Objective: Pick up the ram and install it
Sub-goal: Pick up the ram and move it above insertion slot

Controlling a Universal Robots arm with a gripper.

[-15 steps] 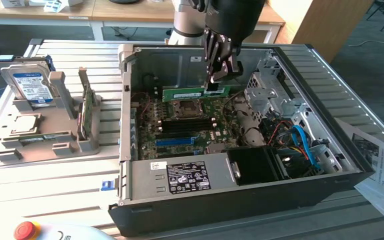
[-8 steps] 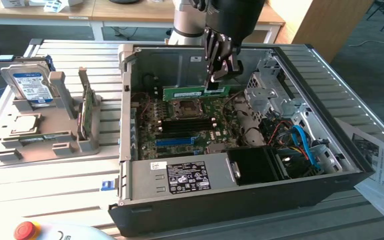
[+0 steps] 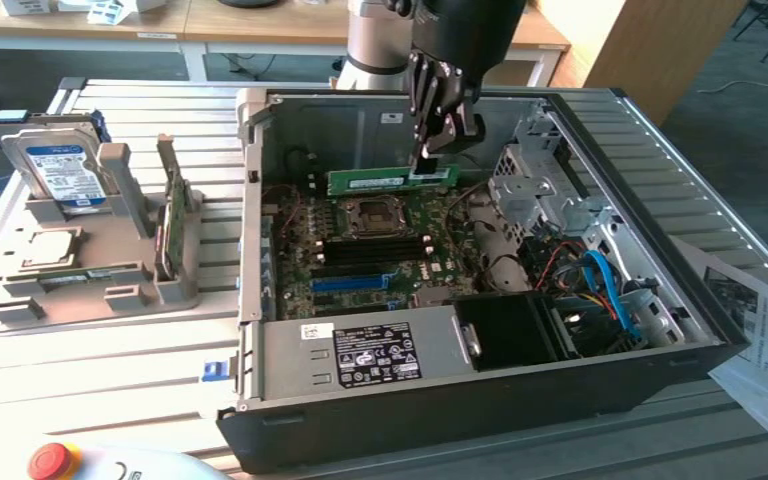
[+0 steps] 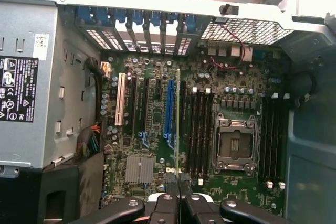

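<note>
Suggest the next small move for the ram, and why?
Probably nudge the ram sideways toward the black memory slots by the CPU socket: the gripper, shut on it, holds it above the motherboard, seemingly lined up nearer the blue slot.

Arm (image 3: 379, 38) entering from top of exterior view, wrist pointed straight down. Gripper (image 3: 435, 165) approx. vertical, fingers (image 4: 167, 204) pinched nearly together, clamped on upper edge of ram (image 3: 384, 181).
</note>
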